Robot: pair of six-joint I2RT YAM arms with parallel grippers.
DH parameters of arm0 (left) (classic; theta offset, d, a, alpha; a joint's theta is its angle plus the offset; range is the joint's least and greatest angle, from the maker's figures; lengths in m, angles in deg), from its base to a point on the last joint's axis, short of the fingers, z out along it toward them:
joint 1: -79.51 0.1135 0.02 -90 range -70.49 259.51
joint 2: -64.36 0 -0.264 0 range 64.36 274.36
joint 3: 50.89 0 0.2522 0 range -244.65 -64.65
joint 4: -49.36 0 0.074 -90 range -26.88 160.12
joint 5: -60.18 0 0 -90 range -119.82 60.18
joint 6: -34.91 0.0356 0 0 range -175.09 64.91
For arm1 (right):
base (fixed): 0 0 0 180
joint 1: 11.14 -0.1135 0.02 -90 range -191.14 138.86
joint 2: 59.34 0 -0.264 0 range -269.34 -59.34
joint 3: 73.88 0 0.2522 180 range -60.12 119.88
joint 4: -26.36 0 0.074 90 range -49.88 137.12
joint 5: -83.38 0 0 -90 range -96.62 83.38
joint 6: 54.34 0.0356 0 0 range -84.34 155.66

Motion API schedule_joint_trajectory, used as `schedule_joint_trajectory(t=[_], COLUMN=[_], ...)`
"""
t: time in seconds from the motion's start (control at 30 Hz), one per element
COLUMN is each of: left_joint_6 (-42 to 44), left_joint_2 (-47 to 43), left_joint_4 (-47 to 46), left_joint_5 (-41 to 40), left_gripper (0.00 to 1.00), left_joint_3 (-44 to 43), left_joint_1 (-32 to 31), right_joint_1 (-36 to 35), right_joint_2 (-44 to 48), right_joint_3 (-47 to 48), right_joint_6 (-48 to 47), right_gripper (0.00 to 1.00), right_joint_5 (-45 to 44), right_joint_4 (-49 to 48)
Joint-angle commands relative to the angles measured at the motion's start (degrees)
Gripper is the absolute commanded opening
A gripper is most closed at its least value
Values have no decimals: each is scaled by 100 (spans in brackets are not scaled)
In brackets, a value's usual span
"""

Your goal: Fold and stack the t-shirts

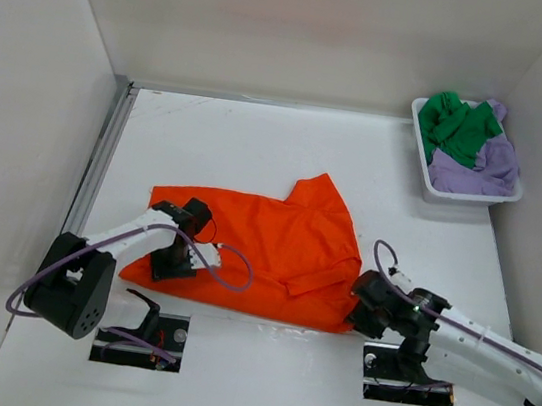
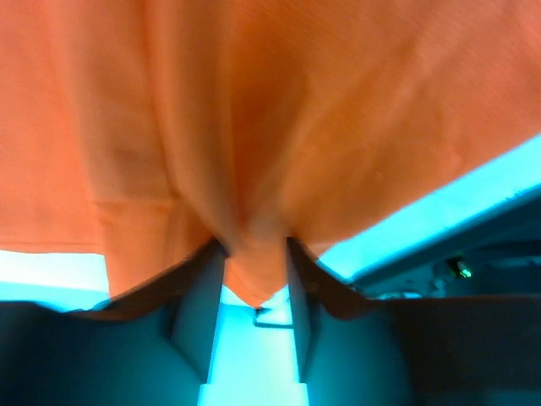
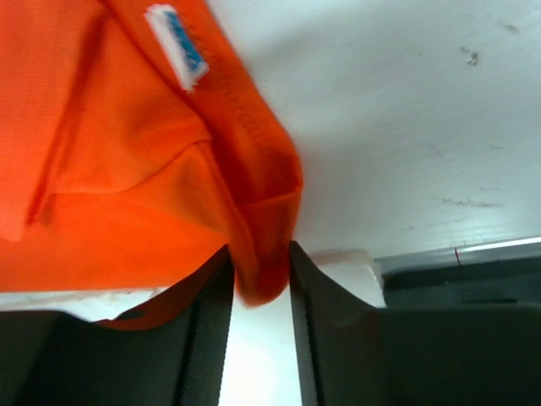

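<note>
The limp, light orange t-shirt (image 1: 284,250) bunches easily; the left hand (image 1: 173,262) at 8 o'clock and the right hand (image 1: 360,314) at 4 o'clock each let go of its near edge.

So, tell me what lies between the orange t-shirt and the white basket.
Only bare white table: the top view shows nothing lying between the orange t-shirt and the basket.

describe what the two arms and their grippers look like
The left arm and right arm have white links and black joints. Thin purple cables loop along each. The left gripper and right gripper have flat black fingers.
</note>
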Motion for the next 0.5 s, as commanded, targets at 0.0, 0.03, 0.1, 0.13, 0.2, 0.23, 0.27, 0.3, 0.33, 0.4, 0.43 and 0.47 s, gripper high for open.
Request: schedule_joint_trajectory(t=[0.0, 0.03, 0.1, 0.13, 0.2, 0.23, 0.27, 0.3, 0.33, 0.4, 0.43, 0.47], left_joint_6=[3, 82, 267, 398, 662, 707, 698, 594, 375, -256, -582, -889], left_joint_2=[-100, -118, -214, -275, -390, -390, -347, -277, -189, -4, 83, 154], left_joint_4=[592, 732, 1005, 1111, 1103, 1033, 850, 578, 228, -615, -1037, -1442], left_joint_5=[73, 99, 186, 300, 694, 932, 1291, 1616, 1924, 2295, 2366, 2358], left_gripper=[44, 49, 52, 52, 54, 55, 57, 59, 60, 64, 66, 67], left_joint_3=[-313, -427, -743, -997, -1664, -1955, -2341, -2632, -2861, -3047, -3056, -3022], left_joint_1=[-9, 35, 175, 280, 648, 850, 1166, 1465, 1781, 2291, 2459, 2591], right_joint_1=[205, 468, 898, 1162, 1681, 1927, 2173, 2419, 2604, 3000, 3106, 3229], right_joint_2=[293, 259, -3, -284, -977, -1398, -1829, -2268, -2630, -3840, -4272, -4860], right_joint_3=[603, 892, 1436, 1840, 2692, 3157, 3545, 3923, 4205, 5153, 5523, 6022], right_joint_6=[-322, -724, -1453, -1954, -2956, -3465, -3923, -4336, -4619, -5331, -5508, -5710], right_gripper=[37, 40, 42, 43, 43, 44, 46, 47, 48, 52, 53, 56], right_joint_5=[-309, -301, -222, -187, -152, -143, -134, -64, 23, 444, 577, 709], right_joint_4=[462, 419, 322, 261, 103, -63, -300, -581, -784, -1276, -1365, -1427])
